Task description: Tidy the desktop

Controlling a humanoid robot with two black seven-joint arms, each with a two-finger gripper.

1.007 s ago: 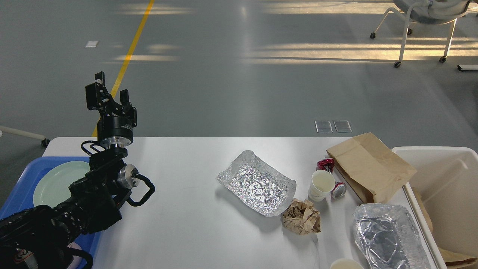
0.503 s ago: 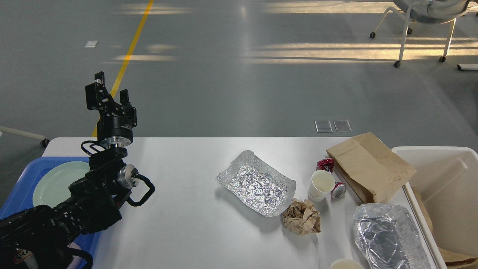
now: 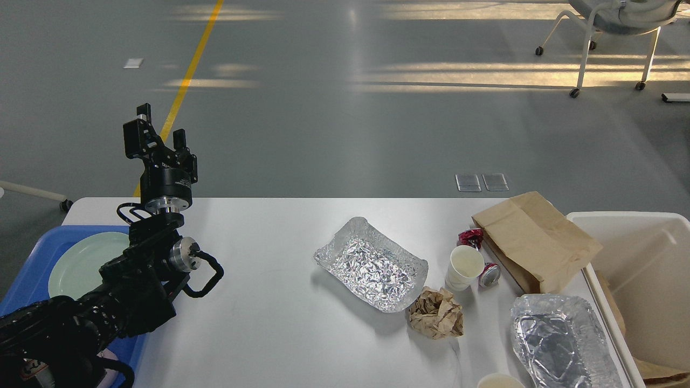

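The desktop (image 3: 280, 334) is a large white tabletop strewn with litter. A foil tray (image 3: 371, 264) lies at its middle, a crumpled brown paper ball (image 3: 435, 312) just in front of it. A white paper cup (image 3: 463, 267) stands to the right, with a crushed red can (image 3: 489, 274) and a red wrapper (image 3: 470, 236) beside it. A brown paper bag (image 3: 535, 240) and a second foil tray (image 3: 563, 342) lie at the right. My left gripper (image 3: 159, 134) is raised above the table's far left corner, open and empty. The right gripper is out of view.
A blue tray (image 3: 32, 264) holding a pale green plate (image 3: 81, 261) sits at the left edge under my arm. An off-white plastic bin (image 3: 641, 269) with brown paper inside stands at the right. Another cup's rim (image 3: 500, 381) shows at the bottom. A wheeled chair (image 3: 609, 32) stands far right.
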